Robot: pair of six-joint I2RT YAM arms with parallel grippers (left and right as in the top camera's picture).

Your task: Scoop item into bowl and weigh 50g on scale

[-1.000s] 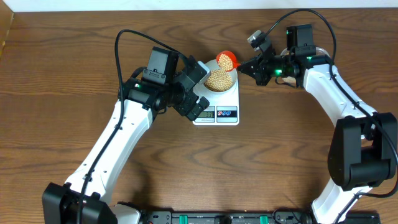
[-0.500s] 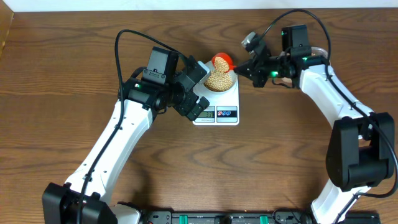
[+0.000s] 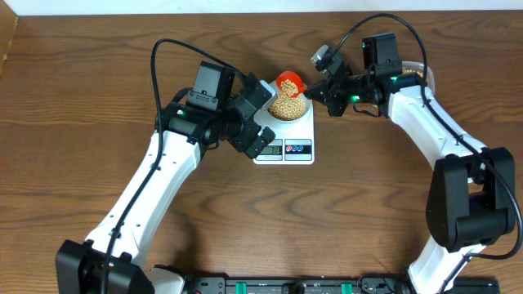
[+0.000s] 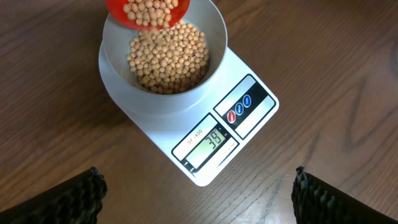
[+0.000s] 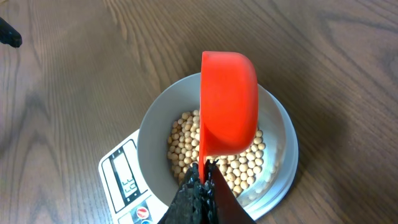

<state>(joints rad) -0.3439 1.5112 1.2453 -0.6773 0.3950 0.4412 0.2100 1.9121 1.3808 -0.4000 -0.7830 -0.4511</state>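
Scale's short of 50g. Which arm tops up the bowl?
Right. The right gripper holds the red scoop tipped over the bowl on the scale; the left gripper hangs open and empty.

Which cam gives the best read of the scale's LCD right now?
Left wrist: the LCD sits large and unobstructed, with legible digits starting 39. Overhead shows it tiny and hard to read. Right wrist catches it skewed at the frame's lower left, digits unclear.
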